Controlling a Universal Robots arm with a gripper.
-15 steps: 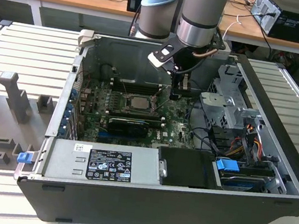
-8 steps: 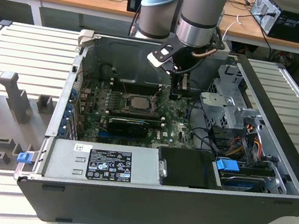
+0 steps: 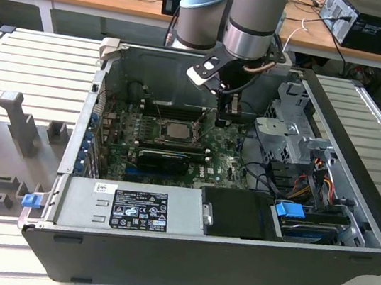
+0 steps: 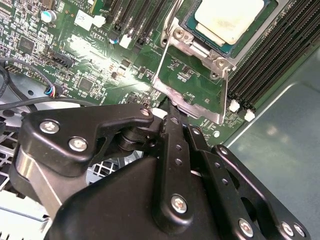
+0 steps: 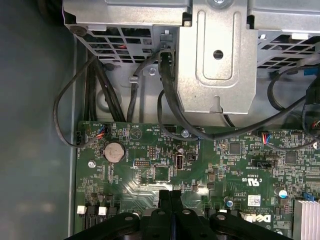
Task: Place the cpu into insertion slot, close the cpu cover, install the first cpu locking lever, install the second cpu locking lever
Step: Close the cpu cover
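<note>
The cpu [image 4: 227, 20] lies silver top up in the insertion slot [image 4: 239, 48], which in the exterior view sits mid-board [image 3: 175, 131]. The cpu cover [image 4: 197, 106] stands swung open beside the slot, green board showing through its window. A thin metal lever [image 4: 171, 20] runs along the slot's side. My gripper [image 4: 169, 107] is shut with nothing visible between the fingers, and its tips are right at the outer edge of the open cover. In the exterior view the gripper [image 3: 228, 112] hangs to the right of the slot. The first wrist view has the closed fingertips [image 5: 170, 196] over the motherboard.
Long black memory slots [image 4: 272, 60] flank the slot. A grey drive cage [image 5: 215, 55] and black cables [image 5: 165, 95] lie near the board's edge. A black graphics card [image 3: 163, 158], the power supply [image 3: 131, 205] and the case walls [image 3: 86, 120] ring the work area.
</note>
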